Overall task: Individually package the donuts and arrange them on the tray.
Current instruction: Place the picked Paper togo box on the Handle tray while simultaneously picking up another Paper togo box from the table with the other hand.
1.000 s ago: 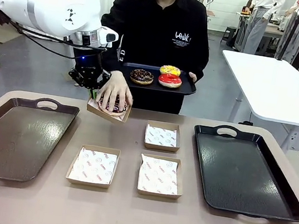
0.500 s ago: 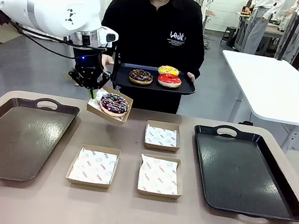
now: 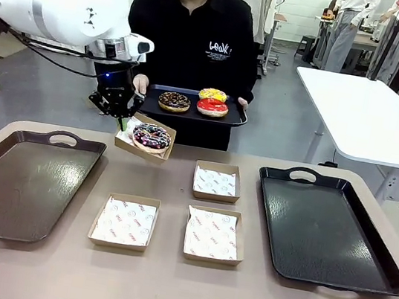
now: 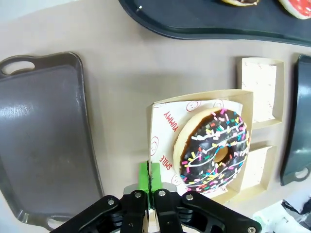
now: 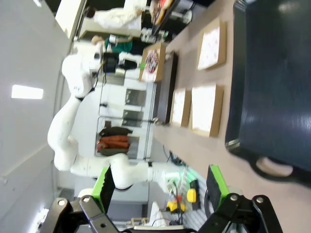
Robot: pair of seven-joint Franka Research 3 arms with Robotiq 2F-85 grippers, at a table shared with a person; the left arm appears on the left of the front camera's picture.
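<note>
The left tray (image 3: 22,183) and right tray (image 3: 330,233) on the table lie bare, so nothing's arranged yet. At the far side the person holds a serving tray (image 3: 233,117) with the chocolate donut (image 3: 174,101), yellow donut (image 3: 213,94) and red donut (image 3: 212,107), all unboxed. Three lined boxes (image 3: 217,183) wait mid-table. One's packed: the sprinkled donut (image 3: 152,137) lies in a box (image 3: 127,144) lifted at far left, its edge pinched by the left gripper (image 3: 122,121). The right gripper (image 5: 160,184) stands spread wide.

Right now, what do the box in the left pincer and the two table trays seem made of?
Box in left pincer: likely brown cardboard, matte, thin folded walls, printed paper liner. Left tray, right tray: probably hard plastic, dark, glossy; light glares off them, handles look moulded.
</note>
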